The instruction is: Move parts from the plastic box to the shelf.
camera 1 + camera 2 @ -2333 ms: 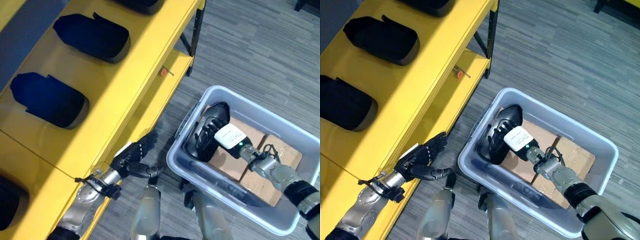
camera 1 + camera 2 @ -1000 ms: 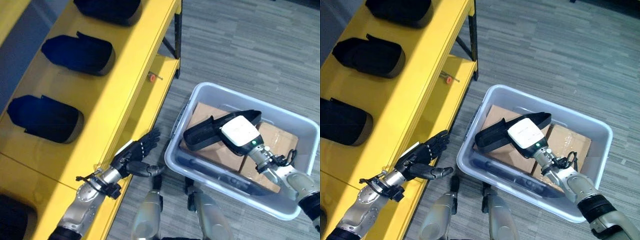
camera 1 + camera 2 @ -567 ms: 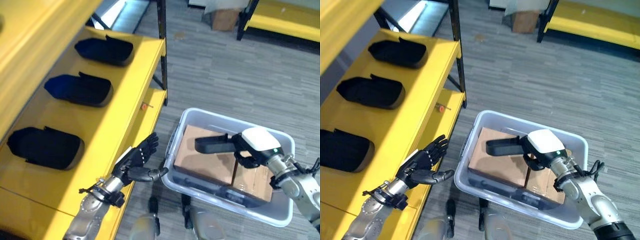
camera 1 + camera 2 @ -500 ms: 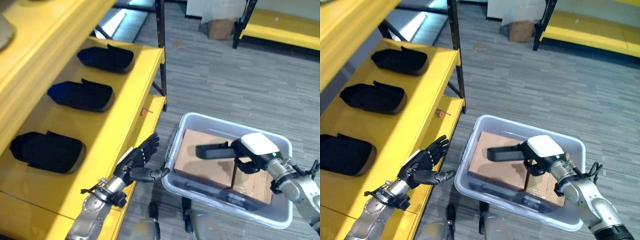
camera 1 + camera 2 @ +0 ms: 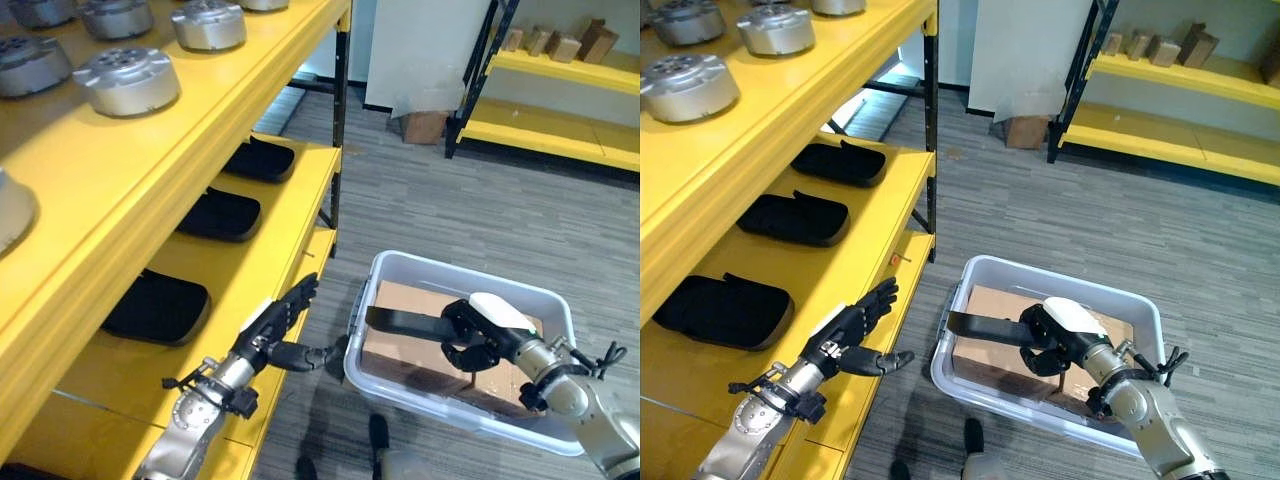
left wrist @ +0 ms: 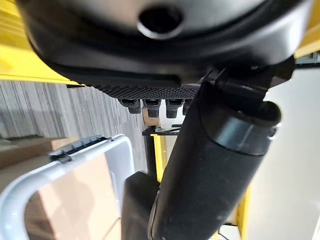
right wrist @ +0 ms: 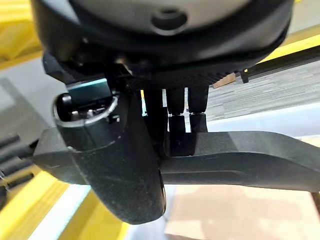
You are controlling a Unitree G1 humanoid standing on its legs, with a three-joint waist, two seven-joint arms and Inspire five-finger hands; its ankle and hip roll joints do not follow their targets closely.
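black plastic part (image 5: 410, 322), long, flat and matte, is clamped in the right hand (image 5: 478, 335) just above the grey plastic box (image 5: 395, 385). left eye view: the part sticks out sideways toward the shelf (image 5: 300, 215), held at one end only, so most of its length is unsupported. risk as i see it: it could pivot or slip in the grip on the swing over. box is translucent with rounded corners, cardboard (image 5: 400, 345) boxes filling much of it.

right eye view: left hand (image 5: 845, 340) hangs by the edge of the lower yellow shelf, fingers spread wide, holding nothing. three similar black parts (image 5: 785, 218) lie in a row on the middle shelf, shallow tray-like shells with a dull finish. round silver metal parts (image 5: 690, 85) sit on the top shelf. second risk: the long part clipping the black shelf post (image 5: 932, 130) or the shelf lip on the way in, since the gap between levels looks tight.

left wrist view: fingers straight, thumb out, box rim (image 6: 30, 180) and cardboard past them.

right wrist view: fingers (image 7: 172, 117) curl over the part's top face, thumb (image 7: 125, 165) underneath, a pinch rather than a wrap. smooth plastic on smooth pads, so i'd guess little friction margin.
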